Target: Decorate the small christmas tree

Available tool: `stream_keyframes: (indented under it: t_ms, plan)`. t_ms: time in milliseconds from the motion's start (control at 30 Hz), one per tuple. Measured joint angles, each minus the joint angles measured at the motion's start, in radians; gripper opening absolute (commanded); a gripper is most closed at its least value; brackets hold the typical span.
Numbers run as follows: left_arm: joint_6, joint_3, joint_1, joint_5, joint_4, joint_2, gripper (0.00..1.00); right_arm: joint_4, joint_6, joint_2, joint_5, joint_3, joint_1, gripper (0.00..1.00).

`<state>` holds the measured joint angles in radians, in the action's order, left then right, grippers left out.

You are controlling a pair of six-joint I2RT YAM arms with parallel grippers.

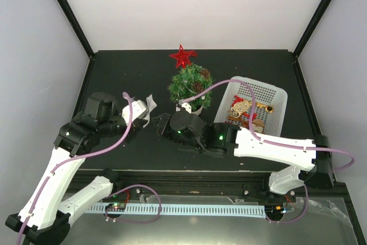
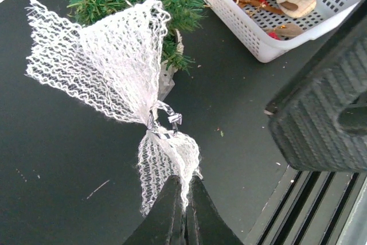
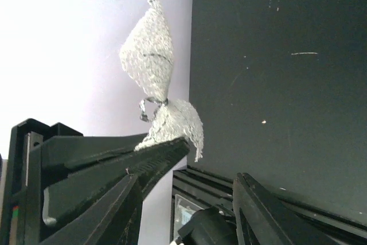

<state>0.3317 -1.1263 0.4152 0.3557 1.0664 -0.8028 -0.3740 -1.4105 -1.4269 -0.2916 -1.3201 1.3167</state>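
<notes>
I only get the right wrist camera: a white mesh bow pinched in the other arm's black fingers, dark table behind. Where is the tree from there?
Observer: The small green christmas tree in a white pot stands toward the table's back middle, just right of the white mesh bow.
Operator: Anything on it yet?
Observer: A red star shows just past its top; I cannot tell whether it is on the tree or behind it.
Operator: And the spare ornaments?
Observer: Red and gold ornaments lie in the white perforated plastic basket, right of the tree.
</notes>
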Motion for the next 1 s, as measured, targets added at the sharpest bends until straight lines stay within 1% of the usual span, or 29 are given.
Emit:
stream_keyframes:
  t_ms: [267, 433, 567, 633, 800, 1000]
  plan:
    - [-0.019, 0.005, 0.0, 0.039, 0.002, 0.016, 0.02, 0.098, -0.01, -0.005, 0.007, 0.007, -0.008, 0.45]
    - [-0.022, 0.018, -0.001, 0.052, 0.002, 0.025, 0.02, 0.132, -0.009, -0.038, 0.02, 0.007, -0.019, 0.45]
    - [-0.023, 0.018, -0.002, 0.065, 0.002, 0.025, 0.02, 0.145, -0.009, -0.077, 0.042, 0.007, -0.037, 0.41]
    - [-0.023, 0.018, -0.003, 0.068, 0.005, 0.025, 0.02, 0.163, -0.008, -0.09, 0.051, 0.007, -0.045, 0.38]
    - [-0.023, 0.018, -0.008, 0.079, 0.008, 0.025, 0.02, 0.193, -0.001, -0.096, 0.066, 0.007, -0.056, 0.25]
    - [-0.022, 0.018, -0.008, 0.084, 0.008, 0.031, 0.02, 0.216, 0.017, -0.096, 0.071, 0.014, -0.064, 0.15]
